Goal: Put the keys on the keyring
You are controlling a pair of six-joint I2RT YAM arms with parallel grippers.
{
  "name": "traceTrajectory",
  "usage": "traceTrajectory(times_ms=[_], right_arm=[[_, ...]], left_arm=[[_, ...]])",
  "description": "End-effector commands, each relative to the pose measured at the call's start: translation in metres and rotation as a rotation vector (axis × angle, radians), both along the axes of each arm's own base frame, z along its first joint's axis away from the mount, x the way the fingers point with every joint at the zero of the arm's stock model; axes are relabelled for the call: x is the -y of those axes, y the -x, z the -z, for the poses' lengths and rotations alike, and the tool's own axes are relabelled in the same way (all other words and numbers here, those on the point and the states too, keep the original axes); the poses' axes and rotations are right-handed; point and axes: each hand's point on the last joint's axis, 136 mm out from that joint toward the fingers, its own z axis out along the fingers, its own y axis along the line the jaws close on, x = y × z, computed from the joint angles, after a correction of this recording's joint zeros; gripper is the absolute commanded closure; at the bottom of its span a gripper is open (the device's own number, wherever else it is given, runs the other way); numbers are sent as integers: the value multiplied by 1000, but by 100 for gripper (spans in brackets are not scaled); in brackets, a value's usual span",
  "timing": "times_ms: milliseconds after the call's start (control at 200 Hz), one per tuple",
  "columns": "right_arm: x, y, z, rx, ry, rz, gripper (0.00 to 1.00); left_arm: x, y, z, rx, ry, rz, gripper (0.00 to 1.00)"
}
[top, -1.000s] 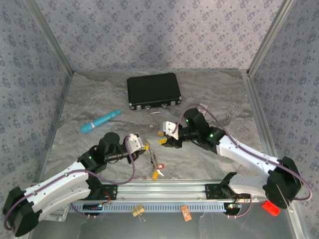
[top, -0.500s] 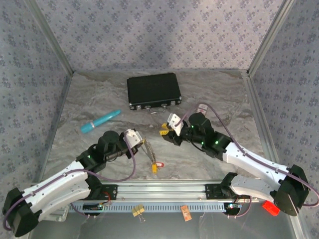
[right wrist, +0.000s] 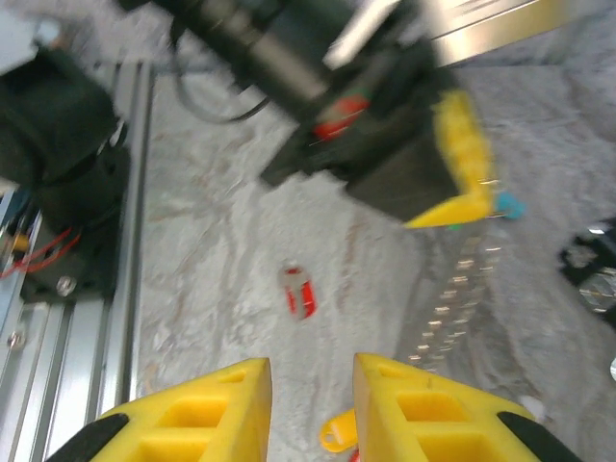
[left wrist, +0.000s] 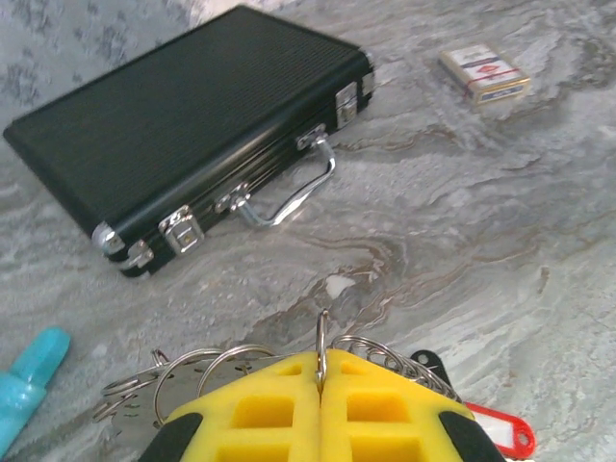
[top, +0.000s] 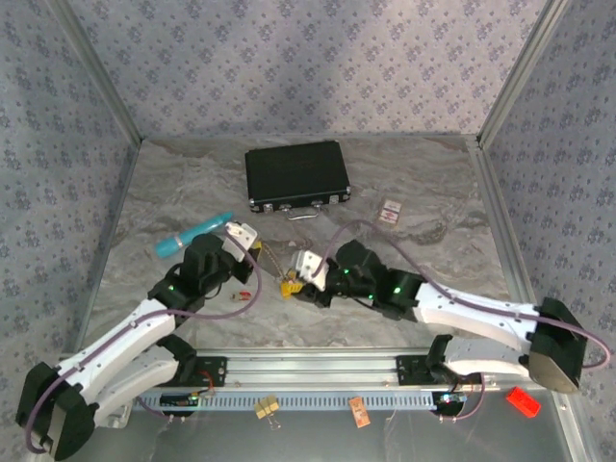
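Note:
In the left wrist view my left gripper (left wrist: 320,358) is shut on a thin metal ring of the keyring (left wrist: 321,332); more wire rings fan out on both sides of the fingers. A red key tag (left wrist: 496,428) and a black tag (left wrist: 429,364) lie just beyond. From above, the left gripper (top: 250,243) holds the chain (top: 273,256) off the table. My right gripper (top: 295,278) sits close to its right, open with nothing between its fingers (right wrist: 310,364). Below it lie a red key (right wrist: 298,292) and a yellow key tag (right wrist: 337,431). The hanging chain (right wrist: 450,298) is blurred.
A black case (top: 295,175) lies at the back centre, with its handle (left wrist: 289,197) facing the grippers. A teal pen (top: 192,234) lies left of the left gripper. A small red-and-white card (top: 389,212) lies at the back right. A binder clip (top: 267,407) rests beyond the front rail.
The left gripper has swung up and back to the left, carrying the ring and chain. The right gripper has followed leftward, uncovering the card behind it.

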Motion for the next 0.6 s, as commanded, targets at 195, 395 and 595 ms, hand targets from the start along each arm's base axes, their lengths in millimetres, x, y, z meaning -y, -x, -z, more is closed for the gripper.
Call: traceTrajectory(times_ms=[195,395,595], right_arm=[[-53,13,61,75,80,-58,66],[-85,7,98,53,122,-46,62],[-111,-18,128,76,154,1,57]], left_arm=[[-18,-25,-21,-20,207,-112,100],[-22,-29,-16,-44,219,-124,100],[-23,-28,-14,-47,219,-121,100]])
